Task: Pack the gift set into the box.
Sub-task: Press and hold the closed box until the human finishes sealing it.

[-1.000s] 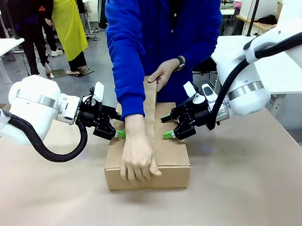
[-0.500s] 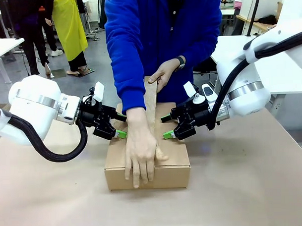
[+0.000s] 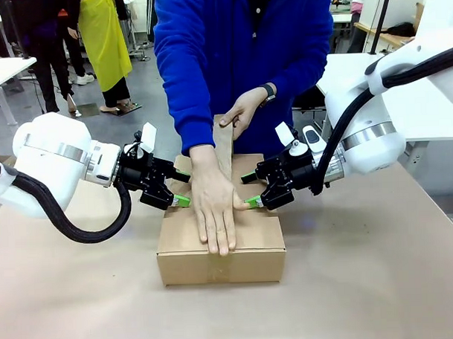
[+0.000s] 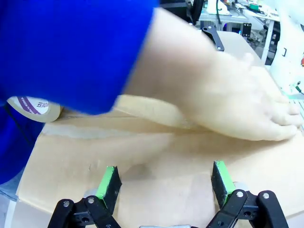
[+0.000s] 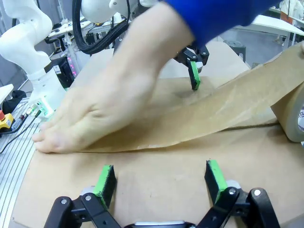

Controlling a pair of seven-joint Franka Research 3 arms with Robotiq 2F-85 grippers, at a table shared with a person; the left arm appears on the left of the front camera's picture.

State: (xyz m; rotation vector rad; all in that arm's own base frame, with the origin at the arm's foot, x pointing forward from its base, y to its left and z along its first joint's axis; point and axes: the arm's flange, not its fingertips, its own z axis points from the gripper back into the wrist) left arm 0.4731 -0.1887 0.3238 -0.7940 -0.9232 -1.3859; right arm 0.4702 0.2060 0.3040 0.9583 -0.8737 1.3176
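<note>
Box (image 3: 251, 235) is closed up, contents hidden, a hand (image 3: 215, 211) pressing tape (image 5: 223, 114) along its top. Left fingers (image 4: 110, 183) and right fingers (image 5: 214, 178) are spread wide on either side of the hand, gripping nothing, pads held just above the lid.

Closed brown corrugated cardboard box (image 3: 222, 248), flaps folded flat, resting level on the tan surface (image 3: 364, 284) directly before the person, a strip of brown tape (image 3: 224, 151) running along its centre seam.
</note>
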